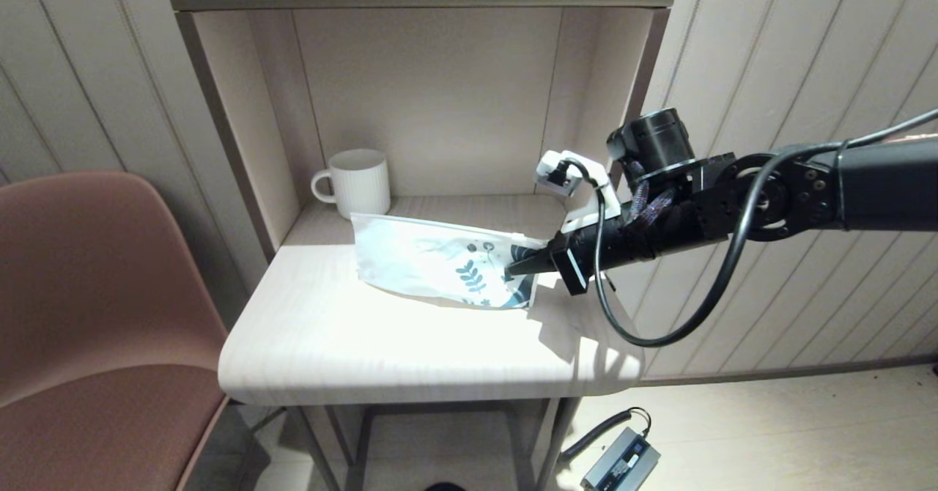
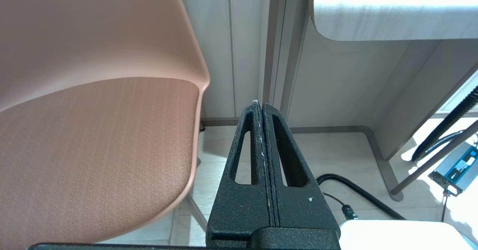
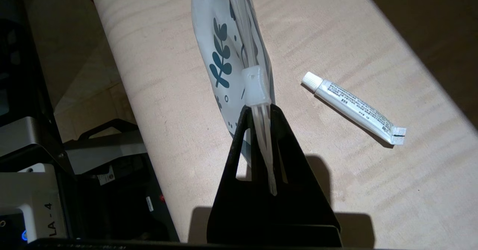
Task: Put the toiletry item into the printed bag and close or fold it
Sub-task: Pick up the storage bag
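The printed bag (image 1: 432,260), frosted white with teal leaf prints, lies on the shelf table (image 1: 381,344) with its leaf-print end raised. My right gripper (image 1: 516,265) is shut on the end of its zip strip (image 3: 261,145), just behind the clear slider (image 3: 255,86). In the right wrist view the bag (image 3: 220,56) stands on edge ahead of the gripper (image 3: 257,108). The toiletry item (image 3: 354,108), a small white tube with a ribbed cap and fine print, lies loose on the tabletop beside the bag; it is hidden in the head view. My left gripper (image 2: 260,106) is parked low and shut, empty.
A white ribbed mug (image 1: 357,182) stands at the back left of the alcove. The alcove's side walls (image 1: 242,124) close in the rear half. A brown chair (image 1: 88,293) is left of the table. A power brick (image 1: 619,462) and cable lie on the floor.
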